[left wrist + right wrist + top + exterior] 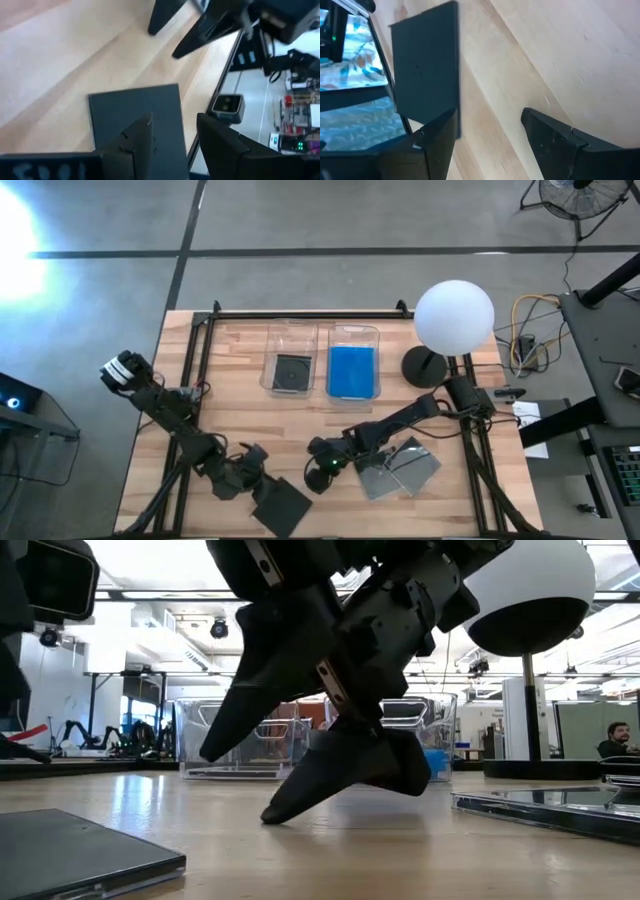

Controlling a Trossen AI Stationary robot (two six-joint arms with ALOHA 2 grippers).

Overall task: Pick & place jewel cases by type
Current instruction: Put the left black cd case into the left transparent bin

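Flat dark grey square jewel case (280, 505) lay at near table edge, left gripper (243, 476) just beside it with fingers spread, right gripper (322, 467) spread over bare wood — clear-grey cases (400, 467) beside it, farther off two clear rounded bins, one holding a dark case (291, 372), one blue cases (352, 370).

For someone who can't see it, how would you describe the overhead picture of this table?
Seen from above, two dark robot arms reach over a wooden table: the left gripper sits by a dark jewel case at the near edge, and the right gripper hovers beside grey cases. Two clear bins behind hold a dark case and blue cases.
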